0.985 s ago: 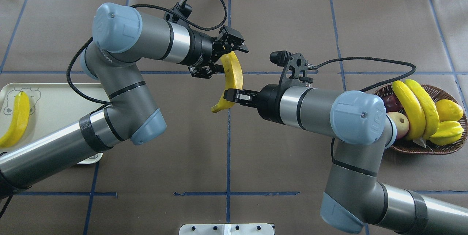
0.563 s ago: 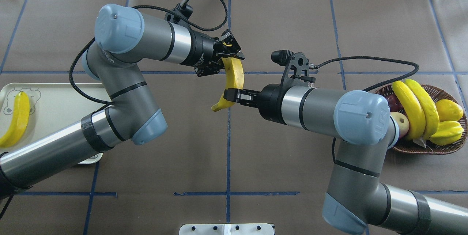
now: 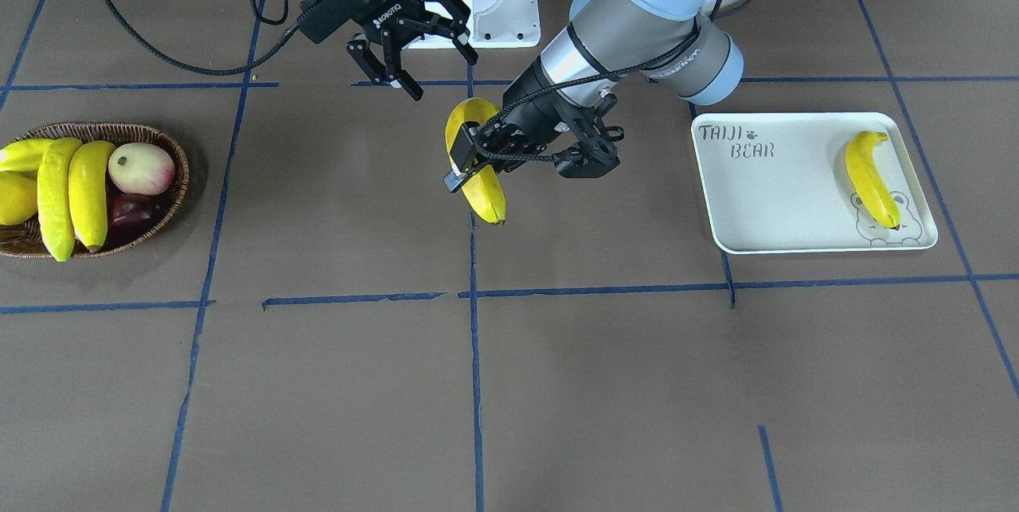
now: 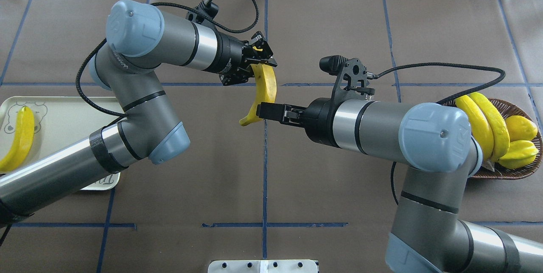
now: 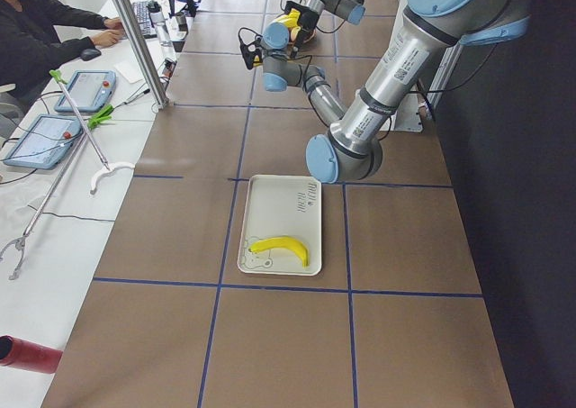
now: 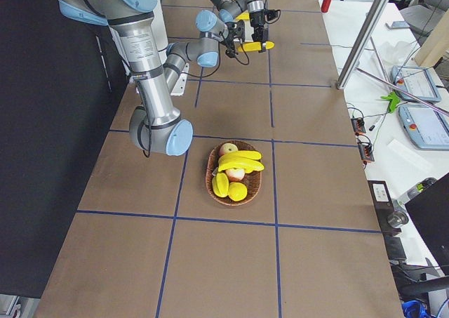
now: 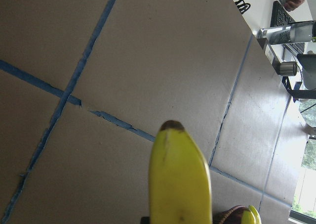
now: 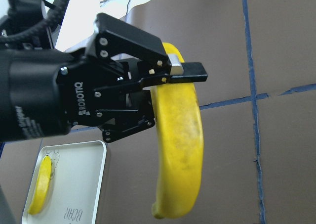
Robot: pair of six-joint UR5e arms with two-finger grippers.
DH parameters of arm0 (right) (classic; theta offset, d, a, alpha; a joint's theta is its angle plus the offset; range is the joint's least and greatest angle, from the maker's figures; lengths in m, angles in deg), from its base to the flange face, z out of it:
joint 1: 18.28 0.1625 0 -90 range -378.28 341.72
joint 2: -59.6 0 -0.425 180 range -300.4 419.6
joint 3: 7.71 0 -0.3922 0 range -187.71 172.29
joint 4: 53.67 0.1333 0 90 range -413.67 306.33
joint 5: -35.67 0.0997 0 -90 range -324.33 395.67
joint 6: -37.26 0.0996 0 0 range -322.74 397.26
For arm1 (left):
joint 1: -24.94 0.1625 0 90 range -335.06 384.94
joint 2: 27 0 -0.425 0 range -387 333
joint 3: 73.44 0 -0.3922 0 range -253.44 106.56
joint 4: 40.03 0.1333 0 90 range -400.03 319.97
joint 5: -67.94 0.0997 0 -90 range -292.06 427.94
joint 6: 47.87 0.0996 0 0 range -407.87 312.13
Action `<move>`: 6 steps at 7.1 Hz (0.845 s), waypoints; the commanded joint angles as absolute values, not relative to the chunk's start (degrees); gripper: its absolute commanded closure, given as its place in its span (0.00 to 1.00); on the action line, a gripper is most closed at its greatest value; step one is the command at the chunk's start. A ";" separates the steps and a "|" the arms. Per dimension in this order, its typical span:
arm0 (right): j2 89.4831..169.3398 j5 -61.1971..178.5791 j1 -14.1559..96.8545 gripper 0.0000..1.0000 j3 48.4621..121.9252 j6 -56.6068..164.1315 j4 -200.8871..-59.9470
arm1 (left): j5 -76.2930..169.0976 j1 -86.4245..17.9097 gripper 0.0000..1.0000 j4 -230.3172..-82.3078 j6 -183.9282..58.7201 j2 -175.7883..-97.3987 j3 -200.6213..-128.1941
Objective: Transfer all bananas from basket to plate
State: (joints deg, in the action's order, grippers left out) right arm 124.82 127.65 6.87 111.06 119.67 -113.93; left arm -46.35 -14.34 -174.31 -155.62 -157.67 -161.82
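While left gripper (image 3: 473, 155) clamps banana (image 3: 483, 195), right gripper (image 3: 443, 77) gapes beside; apple (image 3: 141, 167) in basket (image 3: 111, 127).

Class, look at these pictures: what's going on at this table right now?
The left gripper is shut on a long curved yellow banana, held in the air over the middle of the table. The right gripper is open beside it, not touching the fruit. A second banana lies on the white rectangular tray; two further bananas lie in the brown woven wicker basket.
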 commanded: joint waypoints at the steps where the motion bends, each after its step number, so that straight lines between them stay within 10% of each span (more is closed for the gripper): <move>1: 125.16 131.97 8.69 0.00 118.82 119.61 -123.35 | -50.51 -18.01 1.00 -168.29 -145.24 -150.88 -162.56; 6: 130.78 146.31 21.26 0.00 121.66 119.09 -127.24 | -55.64 -28.85 1.00 -169.05 -121.83 -120.12 -168.36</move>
State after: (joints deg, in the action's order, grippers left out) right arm 129.39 143.56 19.04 121.60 119.25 -127.16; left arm -55.81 -27.91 -168.82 -127.28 -126.46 -167.59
